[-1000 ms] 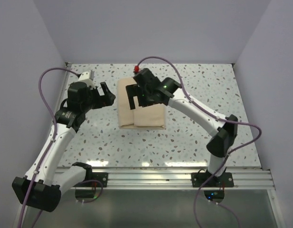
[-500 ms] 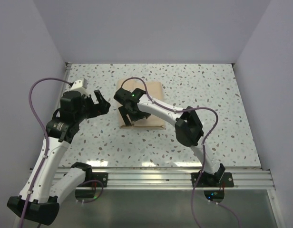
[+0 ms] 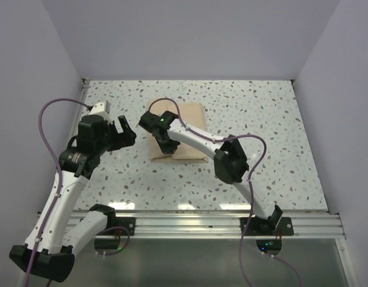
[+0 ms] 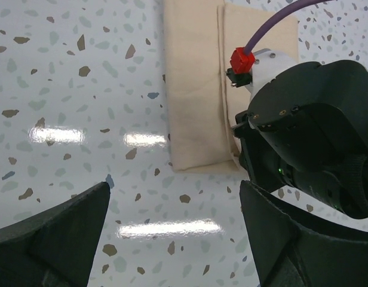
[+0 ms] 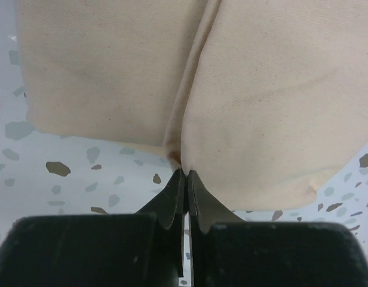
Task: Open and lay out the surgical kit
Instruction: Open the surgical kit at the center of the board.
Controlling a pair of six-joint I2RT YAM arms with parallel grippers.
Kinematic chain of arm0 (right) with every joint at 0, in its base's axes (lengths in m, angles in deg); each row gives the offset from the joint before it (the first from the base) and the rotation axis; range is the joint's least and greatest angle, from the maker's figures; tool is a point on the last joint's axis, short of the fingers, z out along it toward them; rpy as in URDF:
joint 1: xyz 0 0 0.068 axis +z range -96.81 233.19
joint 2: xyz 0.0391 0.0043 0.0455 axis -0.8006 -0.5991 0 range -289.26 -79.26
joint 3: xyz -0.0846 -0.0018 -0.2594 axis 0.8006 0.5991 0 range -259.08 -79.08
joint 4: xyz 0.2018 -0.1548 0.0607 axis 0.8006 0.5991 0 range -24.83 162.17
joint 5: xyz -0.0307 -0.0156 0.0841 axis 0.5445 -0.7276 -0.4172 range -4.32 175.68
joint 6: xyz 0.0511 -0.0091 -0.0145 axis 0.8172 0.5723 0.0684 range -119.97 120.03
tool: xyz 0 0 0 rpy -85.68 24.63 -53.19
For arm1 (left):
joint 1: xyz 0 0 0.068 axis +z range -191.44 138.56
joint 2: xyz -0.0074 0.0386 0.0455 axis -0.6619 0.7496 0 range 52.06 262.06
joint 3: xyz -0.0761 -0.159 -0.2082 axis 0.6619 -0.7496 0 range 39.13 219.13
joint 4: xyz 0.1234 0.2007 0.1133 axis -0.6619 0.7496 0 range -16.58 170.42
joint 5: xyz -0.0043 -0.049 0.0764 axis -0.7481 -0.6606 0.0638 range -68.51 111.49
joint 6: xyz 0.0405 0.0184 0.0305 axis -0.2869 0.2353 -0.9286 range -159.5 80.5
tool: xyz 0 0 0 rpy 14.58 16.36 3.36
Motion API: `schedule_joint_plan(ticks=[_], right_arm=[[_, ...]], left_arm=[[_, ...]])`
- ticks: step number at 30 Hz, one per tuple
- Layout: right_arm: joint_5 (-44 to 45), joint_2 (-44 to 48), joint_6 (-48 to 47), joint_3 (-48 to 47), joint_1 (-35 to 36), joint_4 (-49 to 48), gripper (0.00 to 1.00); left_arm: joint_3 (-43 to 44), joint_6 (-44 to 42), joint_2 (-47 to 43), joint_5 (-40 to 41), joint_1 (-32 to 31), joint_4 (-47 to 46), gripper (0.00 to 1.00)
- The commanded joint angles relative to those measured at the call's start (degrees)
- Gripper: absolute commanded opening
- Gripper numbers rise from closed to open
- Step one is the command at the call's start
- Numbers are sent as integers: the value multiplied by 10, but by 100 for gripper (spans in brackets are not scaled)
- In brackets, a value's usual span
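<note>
The wrap (image 5: 273,89) is looking like matt beige cloth with a fine weave, soft at its folds. Under it the table (image 4: 70,89) is shining: a smooth, glossy top with grey and brown specks, mirroring the lamps. My right fingers (image 5: 170,206) and left fingers (image 4: 58,233) are looking like black plastic, matt and a little grainy. The cable (image 4: 273,27) is wearing a smooth purple sheath, with a red plastic plug (image 4: 242,60). My arm shells (image 3: 61,197) are showing glossy white plastic, and the rail (image 3: 190,224) is gleaming like brushed metal.
</note>
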Motion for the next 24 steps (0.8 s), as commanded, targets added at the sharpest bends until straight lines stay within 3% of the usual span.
schedule_joint_plan(ticks=[1,5,12,21,22,23,24], right_arm=[[35,21,-8,-58,-1,46,0],[67,79,-4,-79,-13,72,0],[122,240,28,67,-91,65,0],[184,391,98,361,-167,61,0],[182,397,107,381,-170,63,14],[180,407,114,413,-179,65,35],[181,412,124,428,-180,67,64]], left_arm=[[15,-16,15,-6,-1,-15,93],[29,-26,51,-7,-1,-29,90],[75,-44,145,-37,-11,-67,87],[157,-33,369,68,-206,-75,82],[164,-30,409,75,-236,-71,82],[178,-25,428,93,-248,-67,81],[184,-17,446,104,-271,-59,81]])
